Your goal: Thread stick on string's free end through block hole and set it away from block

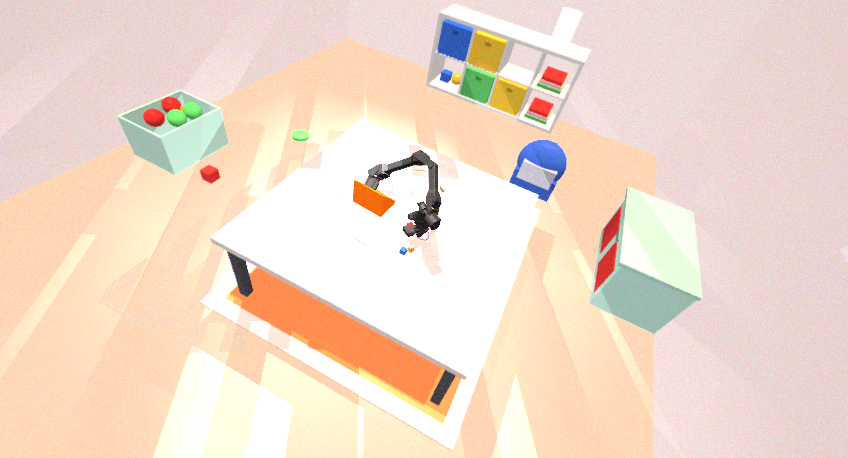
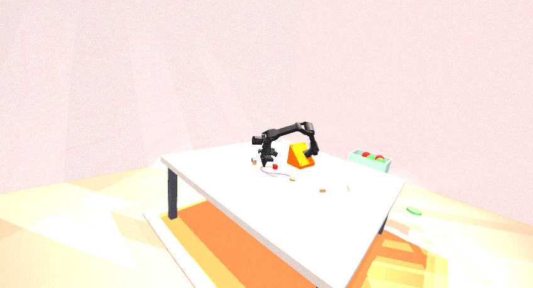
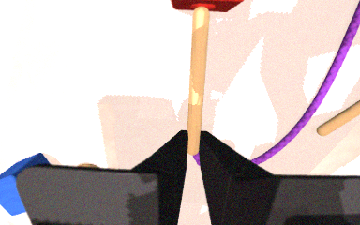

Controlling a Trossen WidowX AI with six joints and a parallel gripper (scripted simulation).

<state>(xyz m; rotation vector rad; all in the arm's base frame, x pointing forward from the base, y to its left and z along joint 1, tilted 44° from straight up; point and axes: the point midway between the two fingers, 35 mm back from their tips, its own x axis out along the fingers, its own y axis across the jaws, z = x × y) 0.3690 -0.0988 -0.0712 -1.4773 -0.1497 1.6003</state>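
My gripper (image 2: 264, 165) (image 3: 193, 137) is shut on one end of the thin wooden stick (image 3: 199, 61), low over the table. The stick points away from the fingers; its far end meets the red cube's edge in the wrist view, and I cannot tell if they touch. The purple string (image 1: 423, 236) (image 2: 276, 173) (image 3: 338, 61) curves from the held end to the round wooden button (image 2: 292, 178). A small wooden block (image 2: 322, 190) lies beyond the button; no hole can be made out, so I cannot tell if it is the holed block.
A red cube (image 1: 410, 224) (image 2: 274, 166) (image 3: 207, 6) is by the stick's far end. A loose stick (image 2: 271, 175) (image 3: 352, 110) lies near the string. A blue cube (image 1: 403, 251) (image 3: 15, 185) and wooden cylinder (image 1: 411, 248) (image 2: 254, 161) sit together. An orange wedge (image 1: 371, 199) (image 2: 300, 156) stands by the arm's base.
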